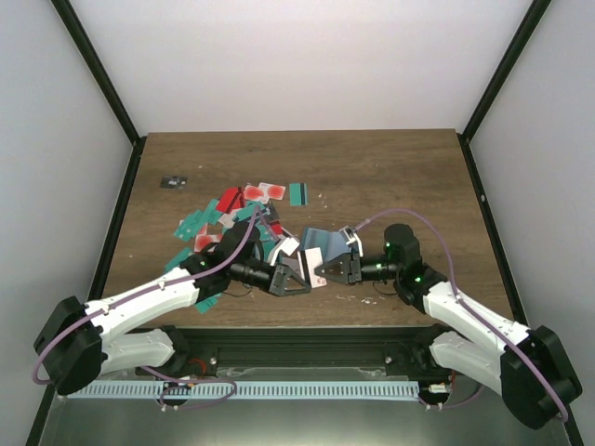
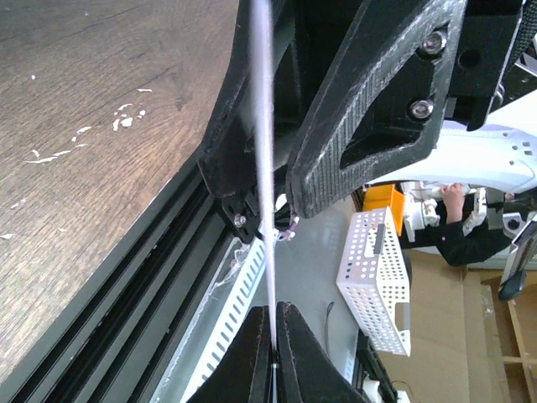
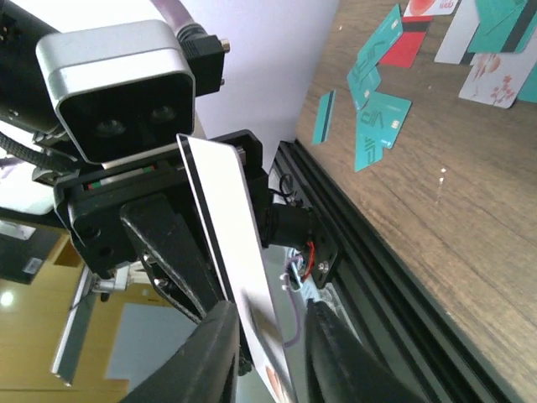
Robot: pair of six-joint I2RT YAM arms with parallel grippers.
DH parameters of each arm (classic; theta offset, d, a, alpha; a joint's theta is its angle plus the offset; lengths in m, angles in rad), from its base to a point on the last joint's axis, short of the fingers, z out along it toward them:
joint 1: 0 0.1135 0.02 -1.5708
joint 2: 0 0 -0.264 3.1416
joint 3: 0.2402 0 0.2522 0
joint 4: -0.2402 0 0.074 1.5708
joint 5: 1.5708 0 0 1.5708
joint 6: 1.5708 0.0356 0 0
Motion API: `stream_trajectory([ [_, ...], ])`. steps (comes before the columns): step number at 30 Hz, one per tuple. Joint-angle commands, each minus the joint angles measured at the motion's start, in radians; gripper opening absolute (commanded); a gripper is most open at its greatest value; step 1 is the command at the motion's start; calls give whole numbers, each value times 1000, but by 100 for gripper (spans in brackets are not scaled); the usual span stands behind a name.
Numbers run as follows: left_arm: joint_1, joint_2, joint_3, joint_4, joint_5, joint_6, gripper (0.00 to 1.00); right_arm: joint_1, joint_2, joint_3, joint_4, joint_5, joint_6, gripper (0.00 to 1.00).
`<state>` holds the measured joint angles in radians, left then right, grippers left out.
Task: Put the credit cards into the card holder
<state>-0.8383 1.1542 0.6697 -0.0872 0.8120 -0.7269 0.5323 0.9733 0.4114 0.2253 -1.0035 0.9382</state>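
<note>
My left gripper [image 1: 303, 276] [image 2: 274, 309] is shut on a white credit card [image 1: 312, 259] [image 2: 265, 151], which shows edge-on in the left wrist view. My right gripper [image 1: 325, 269] [image 3: 270, 336] faces it from the right. Its jaws straddle the far end of the same card [image 3: 226, 243], with a gap beside the right finger [image 3: 336, 357]. The blue-grey card holder [image 1: 321, 238] lies on the table just behind both grippers. Several teal, red and white-pink credit cards [image 1: 232, 216] [image 3: 377, 134] are strewn over the table's left half.
A teal card with a dark stripe [image 1: 299, 193] lies apart at the back. A small black object [image 1: 173, 181] sits at the far left. The table's black front rail [image 2: 159, 277] runs below the grippers, and a white perforated basket [image 2: 377, 277] stands off the table.
</note>
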Motion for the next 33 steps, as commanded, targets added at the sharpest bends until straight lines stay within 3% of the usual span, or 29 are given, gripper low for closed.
stream_trajectory([
  [1, 4, -21, 23, 41, 32, 8, 4, -4, -1, -3, 133, -54, 51, 16],
  [3, 6, -19, 24, 39, 32, 10, 4, -5, -3, -3, 127, -50, 51, 4],
  [6, 8, -19, 37, 26, 17, 20, 8, -5, -14, 2, 95, -30, 42, 1],
  [11, 48, -101, 105, -112, -173, 64, 57, -11, -59, 39, -4, 66, 29, 1],
  [14, 103, -153, 114, -117, -205, 50, 66, -27, -90, 54, -41, 135, 40, 1],
  [22, 200, -149, 114, -17, -115, -3, 58, -51, -104, 73, 88, 124, 105, 1],
  [33, 235, -87, 104, 189, 43, -66, 39, -52, -57, 77, 316, 93, 204, 1],
])
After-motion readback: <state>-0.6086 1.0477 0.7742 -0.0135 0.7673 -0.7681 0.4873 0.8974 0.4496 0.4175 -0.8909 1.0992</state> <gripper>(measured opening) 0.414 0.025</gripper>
